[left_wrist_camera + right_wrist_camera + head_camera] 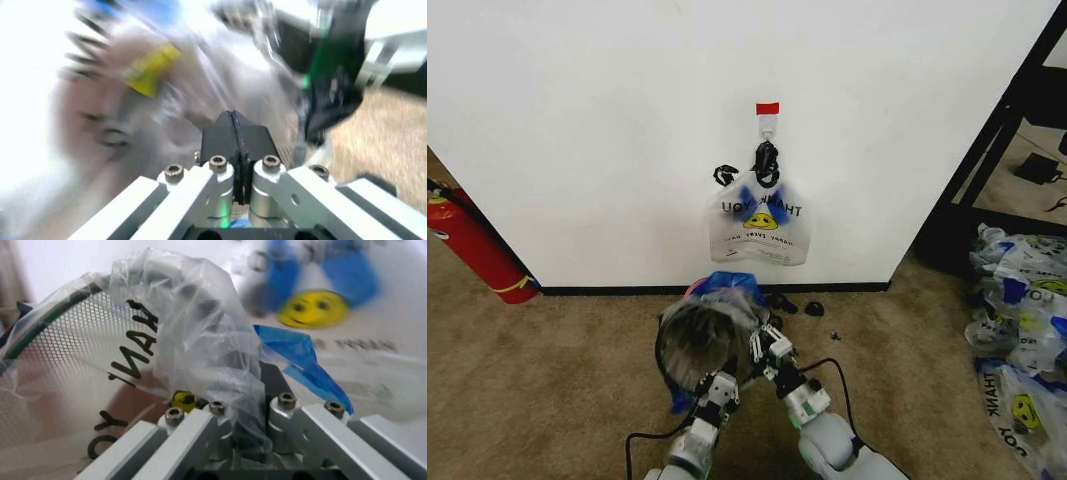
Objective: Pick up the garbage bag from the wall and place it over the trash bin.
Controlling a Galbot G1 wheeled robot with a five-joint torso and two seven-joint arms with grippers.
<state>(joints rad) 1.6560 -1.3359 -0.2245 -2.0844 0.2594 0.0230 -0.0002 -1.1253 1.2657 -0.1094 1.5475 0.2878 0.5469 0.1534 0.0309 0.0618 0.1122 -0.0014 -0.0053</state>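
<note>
We have both arms reaching low over the carpet floor (547,380) toward the trash bin (695,345), which stands near the black baseboard of the wall (577,120). The garbage bag (193,355) is draped over the bin's mesh rim, its blue handle bunched at the wall side. Our right hand (765,345) has its jaws closed on a fold of the bag's film at the bin's right edge. Our left hand (235,131) has its dark pads pressed together, film lying just beyond them; we cannot tell whether any is pinched. Another same-printed bag (759,222) hangs from the hook (767,122) under red tape. A fire extinguisher (472,250) stands at the floor's left edge.
</note>
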